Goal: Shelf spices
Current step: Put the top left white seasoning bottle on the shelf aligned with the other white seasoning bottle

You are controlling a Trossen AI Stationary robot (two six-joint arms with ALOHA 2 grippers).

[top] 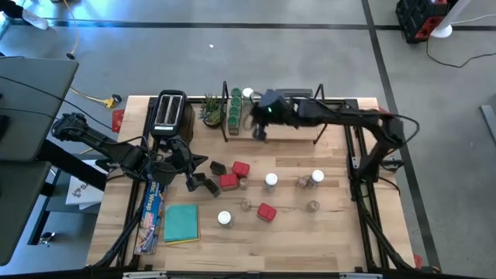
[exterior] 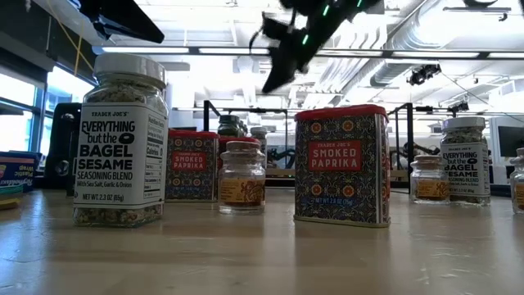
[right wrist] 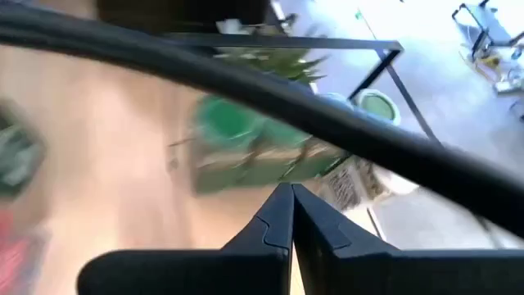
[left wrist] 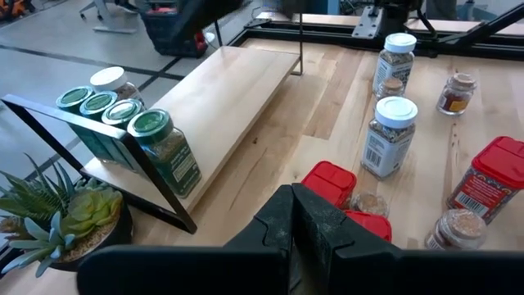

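Observation:
The light-wood shelf [top: 291, 132] [left wrist: 221, 106] stands at the table's far side. A row of green-lidded jars [top: 233, 108] [left wrist: 155, 139] and a white-lidded jar [top: 248, 94] stand at its left end. Red tins [top: 241, 168], white-lidded jars [top: 270, 180], a dark tin [top: 204, 184] and tiny clear jars [top: 313, 206] stand scattered on the table. My right gripper [top: 260, 130] [right wrist: 291, 215] is shut and empty, raised over the shelf beside the green-lidded jars [right wrist: 229, 123]. My left gripper [top: 195, 165] [left wrist: 292, 217] is shut and empty above the table's left middle, next to the dark tin.
A black toaster [top: 170, 112] and a small potted plant [top: 211, 111] stand left of the shelf. A flat teal pad [top: 181, 223] and a long blue packet [top: 150, 217] lie near the left front. The shelf's right half is bare wood.

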